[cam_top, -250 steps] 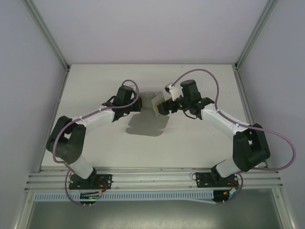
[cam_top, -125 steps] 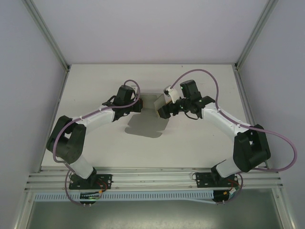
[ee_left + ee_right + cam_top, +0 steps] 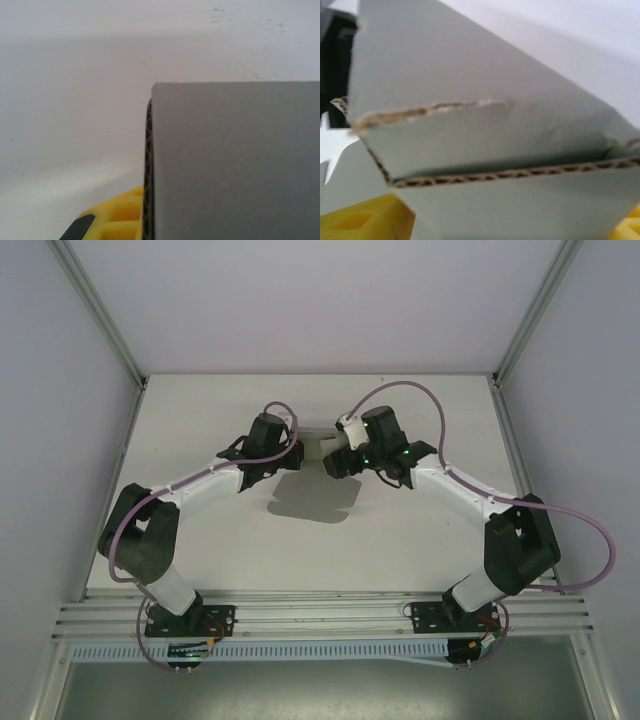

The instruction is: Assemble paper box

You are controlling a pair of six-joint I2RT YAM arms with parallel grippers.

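- Cardboard first: the paper box was thin grey stuff, partly folded. Brown wavy corrugation showed along its cut edges, and one edge looked a bit ragged in the right wrist view.
- It looked lifted off the table, about mid-table between the two grippers. Its grey lid flap stuck out over the white top, nearer the arm bases.
- On one side, the right gripper had the box between its two yellow pads, but they were well apart, so it wasn't pinching it as far as I could see.
- On the other side, the left gripper was right up against the box. One yellow finger touched the corrugated edge, but a grey panel hid the other, so I couldn't tell if it was clamped or spread.
- Count: one box, two arms, two grippers, and two purple cables, one looping over each arm.
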